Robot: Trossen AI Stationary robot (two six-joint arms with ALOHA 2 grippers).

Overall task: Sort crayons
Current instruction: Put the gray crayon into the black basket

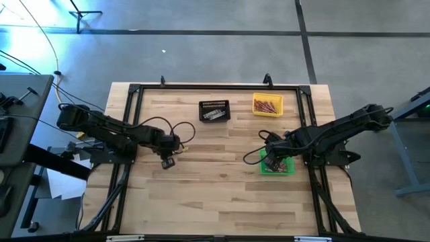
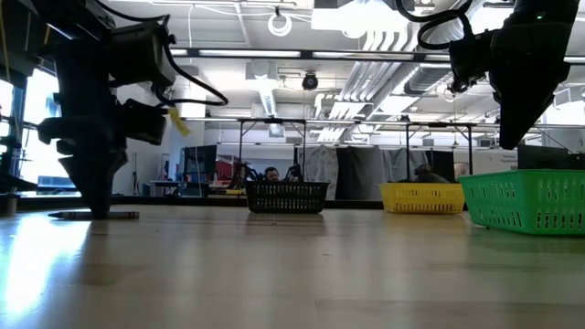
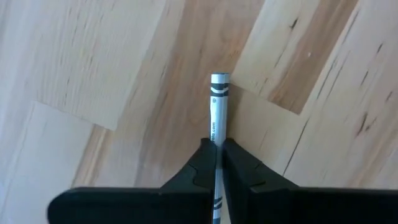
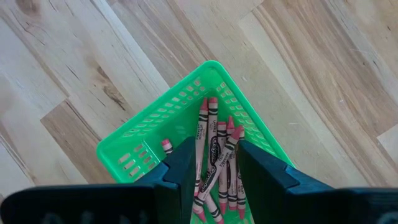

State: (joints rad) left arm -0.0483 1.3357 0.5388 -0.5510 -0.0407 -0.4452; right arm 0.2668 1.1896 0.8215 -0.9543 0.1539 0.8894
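One grey crayon (image 3: 218, 112) is being pinched on the table (image 1: 222, 195) left of centre by the left gripper (image 1: 168, 161). Right gripper (image 1: 271, 161) is hovering spread over the green bin (image 1: 290, 169), already holding pink crayons (image 4: 214, 162). Farther up, black bin (image 1: 214, 111) and yellow bin (image 1: 267, 105) are holding sorted sticks; nothing is blocking.

High overhead; low table-level (both show green bin (image 1: 277, 165)); 2 wrists close.

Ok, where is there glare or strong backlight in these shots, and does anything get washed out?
High view: a bluish glow on the floor at top left. Low view: bright ceiling lights leave both arms as dark silhouettes, and the table shows a pale sheen at left. Left wrist view: even light, the grey crayon reads clearly. Right wrist view: even too.
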